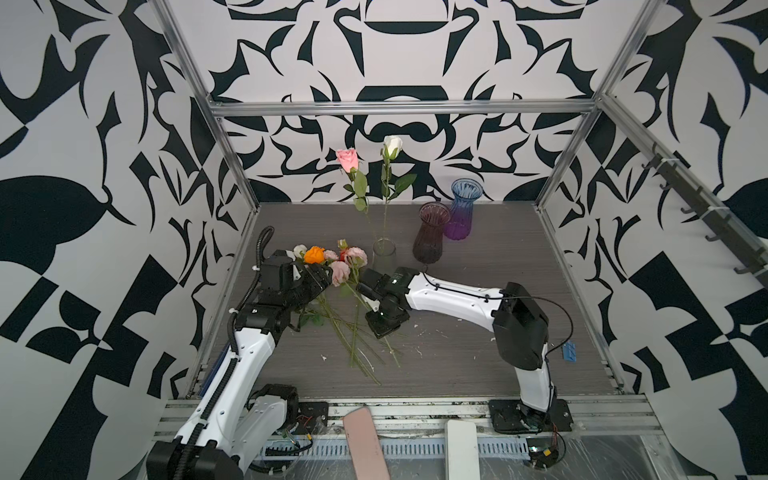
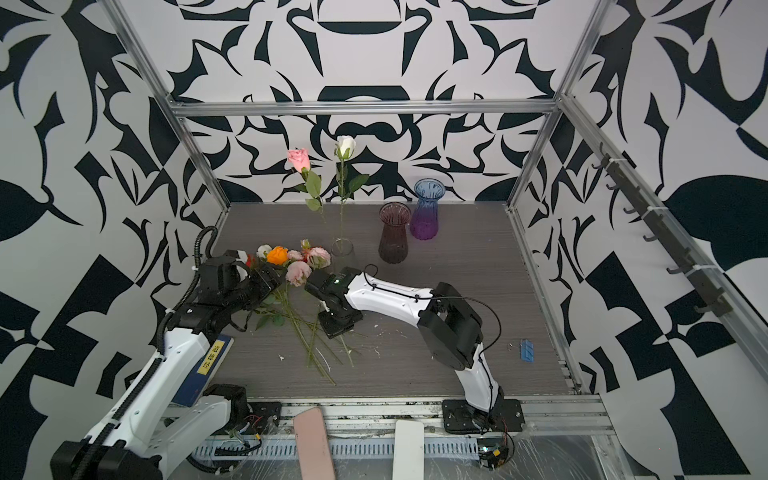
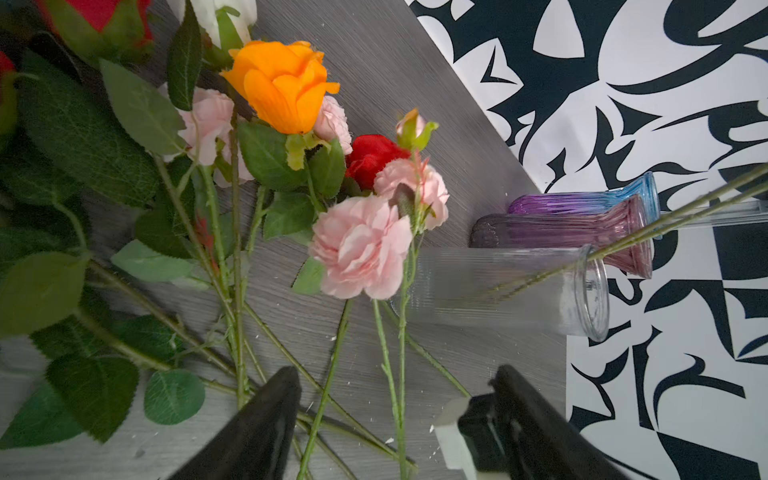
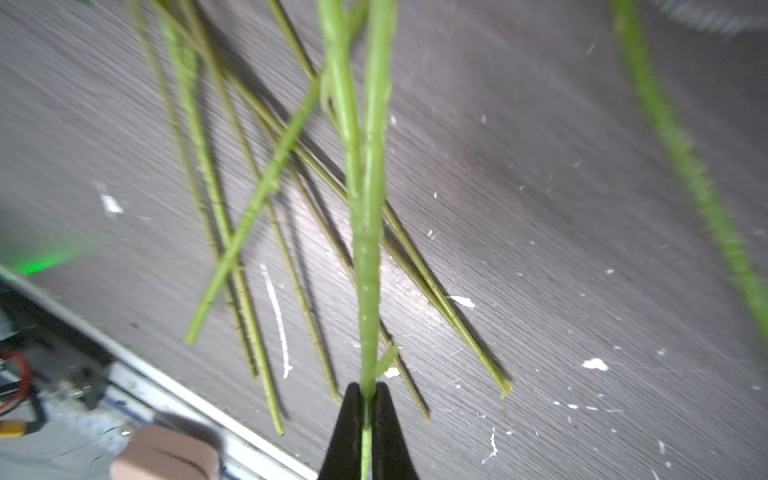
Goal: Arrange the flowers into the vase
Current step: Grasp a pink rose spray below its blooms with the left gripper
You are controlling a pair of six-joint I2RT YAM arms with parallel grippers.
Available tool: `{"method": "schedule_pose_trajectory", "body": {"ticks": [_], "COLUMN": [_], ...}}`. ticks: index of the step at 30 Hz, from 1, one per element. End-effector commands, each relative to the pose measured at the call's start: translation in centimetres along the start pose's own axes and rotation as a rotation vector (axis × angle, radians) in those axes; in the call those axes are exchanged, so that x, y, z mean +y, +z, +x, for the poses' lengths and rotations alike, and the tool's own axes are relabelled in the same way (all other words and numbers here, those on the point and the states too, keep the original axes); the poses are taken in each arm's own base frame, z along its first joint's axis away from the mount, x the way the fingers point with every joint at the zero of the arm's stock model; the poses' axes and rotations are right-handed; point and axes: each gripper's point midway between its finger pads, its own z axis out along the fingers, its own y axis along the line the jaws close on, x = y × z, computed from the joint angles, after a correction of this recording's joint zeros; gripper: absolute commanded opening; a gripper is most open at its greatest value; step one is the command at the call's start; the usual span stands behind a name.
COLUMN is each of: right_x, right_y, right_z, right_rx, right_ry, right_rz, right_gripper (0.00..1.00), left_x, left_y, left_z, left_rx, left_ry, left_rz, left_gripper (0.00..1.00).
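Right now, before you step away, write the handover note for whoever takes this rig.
Right gripper: shut on one green stem from the pile.
Left gripper: open, empty, over the loose flowers.
Done: pink rose and white rose stand in the clear vase.
Left: the piled flowers beside that vase, orange, red, pink and white, starting with the gripped stem.
The dark purple vase and blue-purple vase hold no flowers.
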Motion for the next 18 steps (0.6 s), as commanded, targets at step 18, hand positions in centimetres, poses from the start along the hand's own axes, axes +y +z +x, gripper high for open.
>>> {"method": "schedule_pose_trajectory", "body": {"ticks": [18], "right_x": [2.6], "right_y": [-7.7], "right_z": [-2.3], "right_rx": [-0.186], "right_ry": [-0.047], "right_rz": [-0.106], "right_gripper": [0.01], "left_x": [-3.1], "left_y": [0.9], "left_z": [0.5], "left_rx": [0.082], "left_ry": [-0.025], "left_rz": [0.154], "left_gripper": [0.76]}}
